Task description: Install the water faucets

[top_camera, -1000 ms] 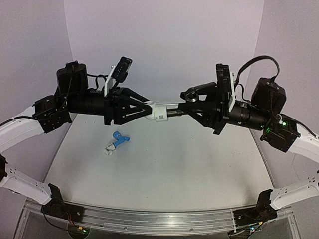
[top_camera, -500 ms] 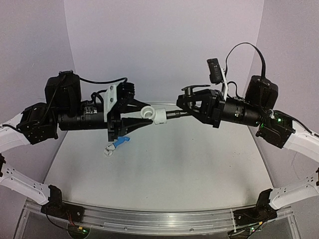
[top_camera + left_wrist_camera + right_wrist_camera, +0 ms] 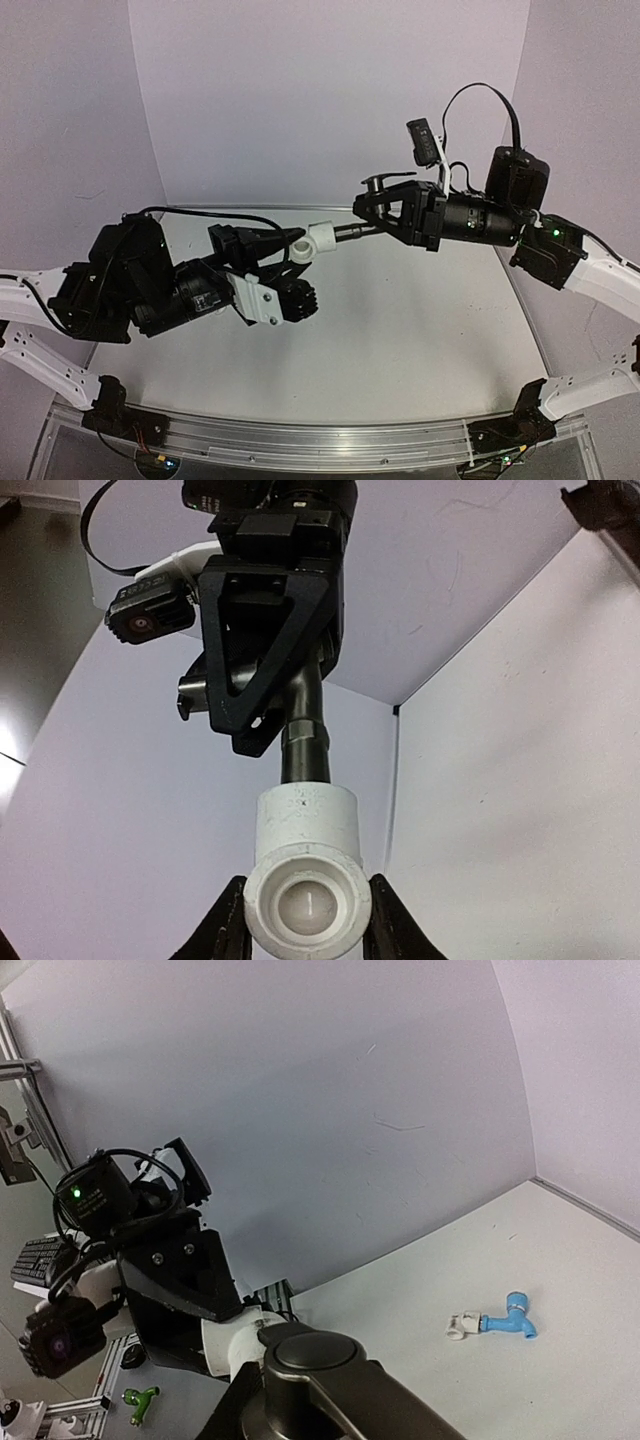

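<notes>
Left gripper (image 3: 300, 246) clamps the white pipe fitting (image 3: 319, 239) in mid-air; right gripper (image 3: 368, 218) grips the dark metal faucet (image 3: 303, 748), its stem inside the fitting's socket. Light blue faucet (image 3: 511, 1323) lies on the table (image 3: 450, 1272).

- Left arm (image 3: 130, 290): black motor housings, white links at lower left of the frame.
- Right arm (image 3: 480, 220): same colours; black cable (image 3: 480, 86) at upper right; green light (image 3: 557, 235), perhaps an indicator.
- Right gripper (image 3: 370, 222): black triangular frame.
</notes>
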Robot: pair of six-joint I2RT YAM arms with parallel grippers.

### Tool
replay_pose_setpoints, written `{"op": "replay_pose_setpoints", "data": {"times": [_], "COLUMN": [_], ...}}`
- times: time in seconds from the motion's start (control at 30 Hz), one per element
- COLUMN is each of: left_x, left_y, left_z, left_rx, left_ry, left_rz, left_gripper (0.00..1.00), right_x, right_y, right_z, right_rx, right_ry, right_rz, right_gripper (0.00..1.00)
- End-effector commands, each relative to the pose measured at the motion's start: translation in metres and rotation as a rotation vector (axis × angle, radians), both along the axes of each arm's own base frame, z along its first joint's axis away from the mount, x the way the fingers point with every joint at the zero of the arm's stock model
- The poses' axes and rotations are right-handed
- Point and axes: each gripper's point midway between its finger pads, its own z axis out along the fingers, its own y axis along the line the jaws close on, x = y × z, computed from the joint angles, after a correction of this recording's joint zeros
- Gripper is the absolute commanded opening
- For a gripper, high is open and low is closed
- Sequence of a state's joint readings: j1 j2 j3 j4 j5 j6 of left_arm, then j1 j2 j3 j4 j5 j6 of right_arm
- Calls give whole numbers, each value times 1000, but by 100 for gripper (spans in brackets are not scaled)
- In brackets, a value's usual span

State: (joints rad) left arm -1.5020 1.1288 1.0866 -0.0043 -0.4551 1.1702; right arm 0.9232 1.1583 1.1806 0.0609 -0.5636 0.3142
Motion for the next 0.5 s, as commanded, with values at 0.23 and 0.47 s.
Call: {"op": "replay_pose_setpoints", "data": {"times": [0.23, 0.47], "left_x": [-5, -10], "left_y": [-13, 8], "left_z": [-31, -1], "left_rx": [128, -96], "left_ry": [-134, 158], "left_rz": [34, 18], "left_gripper": [68, 83], "right_x": [-5, -14], "right_y": [-23, -42], "right_z": [94, 103], "right_rx": [114, 31], "right_ry": [-519, -983], "right_rz": [-105, -204], "right_gripper": [0, 0]}}
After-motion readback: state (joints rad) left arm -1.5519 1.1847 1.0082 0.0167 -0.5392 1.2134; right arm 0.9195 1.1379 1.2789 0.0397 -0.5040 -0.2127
